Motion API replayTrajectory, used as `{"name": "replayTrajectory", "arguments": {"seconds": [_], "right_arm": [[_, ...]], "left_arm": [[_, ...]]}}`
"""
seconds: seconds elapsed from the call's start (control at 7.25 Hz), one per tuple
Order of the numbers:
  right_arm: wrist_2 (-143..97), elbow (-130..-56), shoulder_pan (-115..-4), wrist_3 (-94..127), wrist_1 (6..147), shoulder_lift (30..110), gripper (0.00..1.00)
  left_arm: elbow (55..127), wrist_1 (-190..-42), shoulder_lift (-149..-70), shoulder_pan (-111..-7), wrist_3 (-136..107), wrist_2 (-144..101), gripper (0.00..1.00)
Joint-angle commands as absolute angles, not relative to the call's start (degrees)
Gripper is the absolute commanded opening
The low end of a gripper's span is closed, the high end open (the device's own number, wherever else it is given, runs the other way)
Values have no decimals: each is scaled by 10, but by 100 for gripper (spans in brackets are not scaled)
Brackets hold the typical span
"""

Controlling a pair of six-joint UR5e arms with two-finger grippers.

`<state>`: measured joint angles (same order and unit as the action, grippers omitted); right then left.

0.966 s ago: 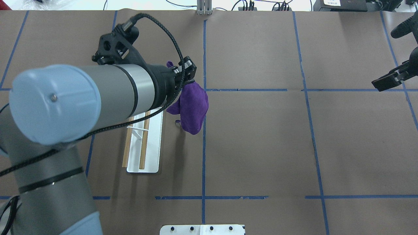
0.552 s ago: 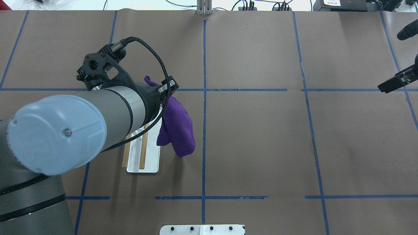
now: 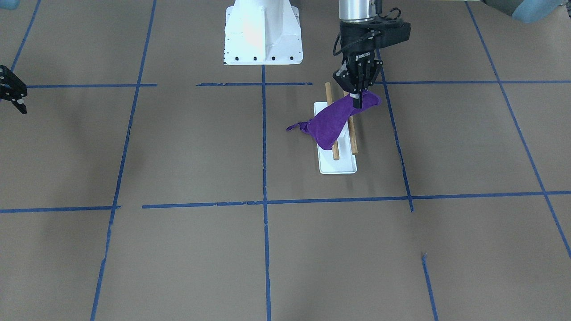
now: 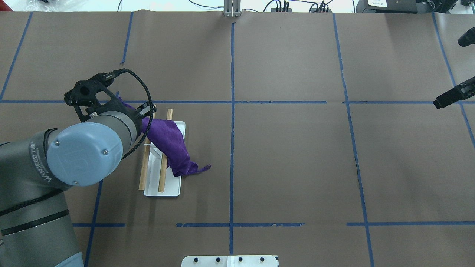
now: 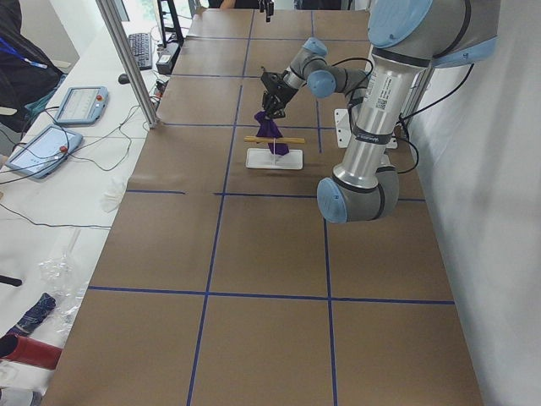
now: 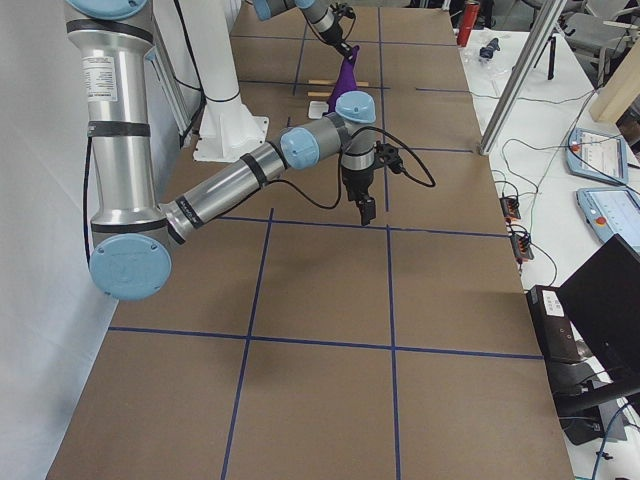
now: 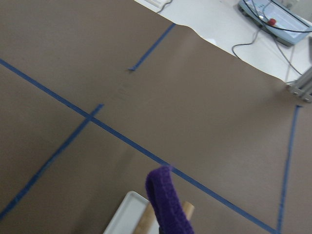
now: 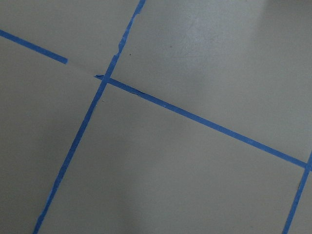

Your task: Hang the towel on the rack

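Note:
The purple towel (image 4: 169,142) lies slantwise across the rack's two wooden dowels (image 4: 161,174), and its tail reaches the table beside the white base plate (image 4: 163,190). My left gripper (image 3: 357,101) is shut on the towel's upper end, just above the dowel on the outer left side (image 3: 353,136). The front-facing view shows the towel (image 3: 329,124) sagging from the fingers over the rack. The left wrist view shows a fold of towel (image 7: 168,204) over a dowel end (image 7: 186,209). My right gripper (image 4: 451,95) is far off at the right edge, open and empty.
The white robot pedestal (image 3: 262,31) stands at the near edge behind the rack. Blue tape lines (image 4: 232,148) grid the brown table. Cables and tablets (image 5: 80,101) lie beyond the far edge, with an aluminium post (image 5: 127,59) there.
My left arm has carried the towel left and back toward the robot, from beside the rack to over it. The towel now drapes across the dowels. My right gripper has drifted further right.

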<state>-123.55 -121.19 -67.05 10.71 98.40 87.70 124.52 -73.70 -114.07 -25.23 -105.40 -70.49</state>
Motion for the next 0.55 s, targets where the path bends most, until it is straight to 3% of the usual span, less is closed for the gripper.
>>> {"name": "replayTrajectory", "arguments": {"seconds": [0.0, 0.28, 0.41], "right_arm": [[-1238, -1203, -673, 109, 983, 877, 100], [-1247, -1196, -677, 112, 983, 877, 100], [-1246, -1194, -677, 113, 984, 878, 100]], "left_arm": [[1189, -737, -1110, -258, -1054, -681, 0], [1145, -738, -1111, -260, -1054, -680, 0], [1144, -739, -1112, -259, -1048, -682, 27]]}}
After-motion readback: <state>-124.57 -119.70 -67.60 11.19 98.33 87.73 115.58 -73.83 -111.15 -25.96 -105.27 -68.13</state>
